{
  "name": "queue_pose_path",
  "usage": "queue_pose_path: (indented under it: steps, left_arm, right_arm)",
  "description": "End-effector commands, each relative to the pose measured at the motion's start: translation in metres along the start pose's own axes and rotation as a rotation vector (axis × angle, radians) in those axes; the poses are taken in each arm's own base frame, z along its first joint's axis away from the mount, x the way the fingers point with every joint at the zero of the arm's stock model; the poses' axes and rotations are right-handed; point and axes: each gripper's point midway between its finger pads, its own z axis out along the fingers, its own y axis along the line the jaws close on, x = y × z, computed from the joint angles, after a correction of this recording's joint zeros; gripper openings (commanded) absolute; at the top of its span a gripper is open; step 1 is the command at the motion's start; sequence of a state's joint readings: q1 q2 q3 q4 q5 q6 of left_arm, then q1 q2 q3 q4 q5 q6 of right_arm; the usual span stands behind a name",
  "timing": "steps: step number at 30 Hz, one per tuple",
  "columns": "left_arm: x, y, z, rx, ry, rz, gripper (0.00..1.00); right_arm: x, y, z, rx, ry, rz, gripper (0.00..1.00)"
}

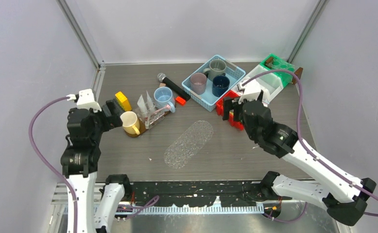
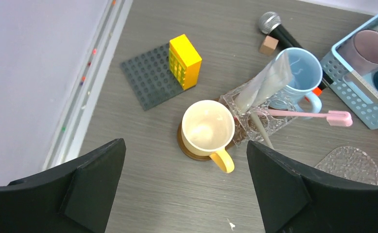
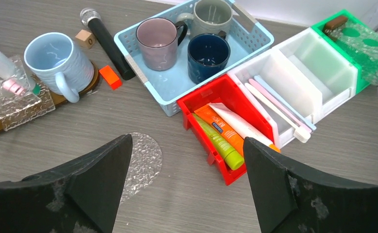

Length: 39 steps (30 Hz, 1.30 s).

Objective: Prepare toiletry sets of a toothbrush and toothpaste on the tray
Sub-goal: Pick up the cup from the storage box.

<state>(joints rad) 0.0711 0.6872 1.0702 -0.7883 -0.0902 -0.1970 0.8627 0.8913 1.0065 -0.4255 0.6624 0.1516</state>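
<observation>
L gripper: jaws wide, nothing btwn them, over the cream mug (yellow handle). R gripper: jaws wide too, holding nothing, above the table near the red bin.

Counts, big to small:
- 1 light-blue basket at the far side, 3 mugs inside: mauve mug, grey mug, navy mug.
- 1 white bin touching the red bin, far right by the frame post. 3 toothbrushes (white, pink, blue) side by side in the slot next to the red bin.
- Red bin holds 3 tubes lying parallel: green tube, orange tube, white tube w/ orange cap.
- 1 clear oval tray mid-table btwn the arms, bare tabletop all round, well apart from both grippers.
- 1 clear rectangular tray btwn the cream mug and the light-blue mug. 1 pink toothbrush lies across it, head past the edge. 2 whitish tubes stand upright in the tray. Other bits in there, can't count.
- 5 mugs total.
- 1 black mic, 1 grey stud plate close to the L wall rail, 1 yellow block on its edge.

Text: blue print on the orange tube, too small to read.
</observation>
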Motion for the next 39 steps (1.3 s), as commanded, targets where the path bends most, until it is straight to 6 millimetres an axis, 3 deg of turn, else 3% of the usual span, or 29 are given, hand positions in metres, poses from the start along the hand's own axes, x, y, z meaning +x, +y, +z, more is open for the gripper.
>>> queue_pose_path:
  steps: [1, 6, 8, 9, 10, 13, 14, 16, 20, 24, 25, 26, 27, 28, 29, 30, 31, 32, 33, 39]
  left_arm:
    - [-0.011, 0.001, -0.007, -0.003, -0.113, 0.151, 1.0]
    - [-0.017, -0.002, -0.029, 0.029, -0.297, 0.151, 1.0]
    - [-0.019, -0.001, -0.033, 0.029, -0.363, 0.111, 1.0]
    - [-0.019, -0.001, -0.034, 0.031, -0.387, 0.094, 1.0]
    - [-0.022, -0.001, -0.036, 0.032, -0.415, 0.076, 1.0]
    - [-0.023, -0.005, -0.034, 0.055, -0.45, 0.069, 1.0]
    - [-0.024, -0.008, -0.034, 0.067, -0.457, 0.069, 1.0]
    - [-0.022, -0.013, -0.032, 0.092, -0.462, 0.068, 1.0]
    - [-0.014, -0.014, -0.029, 0.1, -0.454, 0.071, 1.0]
    - [-0.006, -0.008, -0.027, 0.077, -0.465, 0.065, 1.0]
    - [-0.004, -0.007, -0.027, 0.072, -0.466, 0.063, 1.0]
    - [-0.003, -0.005, -0.027, 0.066, -0.467, 0.062, 1.0]
    - [-0.002, -0.004, -0.027, 0.06, -0.468, 0.063, 1.0]
    - [-0.001, -0.003, -0.026, 0.057, -0.469, 0.067, 1.0]
    - [-0.001, -0.003, -0.026, 0.053, -0.471, 0.071, 1.0]
    - [0.0, -0.002, -0.025, 0.051, -0.469, 0.073, 1.0]
    - [0.0, -0.002, -0.024, 0.049, -0.469, 0.076, 1.0]
    - [0.001, -0.002, -0.023, 0.046, -0.467, 0.079, 1.0]
    - [0.001, -0.002, -0.022, 0.046, -0.465, 0.083, 1.0]
    - [0.003, -0.005, -0.015, 0.047, -0.442, 0.099, 1.0]
  right_arm:
    - [-0.022, -0.01, 0.022, 0.005, 0.021, 0.095, 0.91]
    - [-0.018, -0.032, 0.069, 0.012, 0.104, 0.245, 0.91]
    - [-0.007, -0.041, 0.1, 0.048, 0.156, 0.24, 0.91]
    - [-0.014, -0.048, 0.107, 0.062, 0.147, 0.247, 0.91]
    - [-0.005, -0.05, 0.122, 0.071, 0.175, 0.237, 0.9]
    - [-0.012, -0.066, 0.155, 0.075, 0.167, 0.241, 0.89]
    - [0.0, -0.068, 0.17, 0.077, 0.201, 0.221, 0.88]
    - [-0.003, -0.08, 0.192, 0.057, 0.204, 0.198, 0.86]
    - [0.005, -0.089, 0.229, -0.015, 0.236, 0.164, 0.81]
    - [0.018, -0.087, 0.257, -0.1, 0.291, 0.111, 0.75]
    - [0.033, -0.087, 0.265, -0.113, 0.33, 0.09, 0.74]
    - [0.029, -0.085, 0.271, -0.137, 0.324, 0.076, 0.73]
    - [0.045, -0.084, 0.279, -0.149, 0.361, 0.055, 0.72]
    - [0.041, -0.083, 0.284, -0.161, 0.356, 0.046, 0.71]
    - [0.057, -0.083, 0.291, -0.171, 0.393, 0.031, 0.7]
    - [0.055, -0.082, 0.295, -0.183, 0.394, 0.023, 0.69]
    - [0.067, -0.081, 0.301, -0.193, 0.419, 0.009, 0.68]
    - [0.065, -0.081, 0.304, -0.204, 0.418, -0.004, 0.67]
    - [0.076, -0.079, 0.309, -0.215, 0.441, -0.005, 0.66]
    - [0.098, -0.071, 0.326, -0.283, 0.489, -0.018, 0.63]
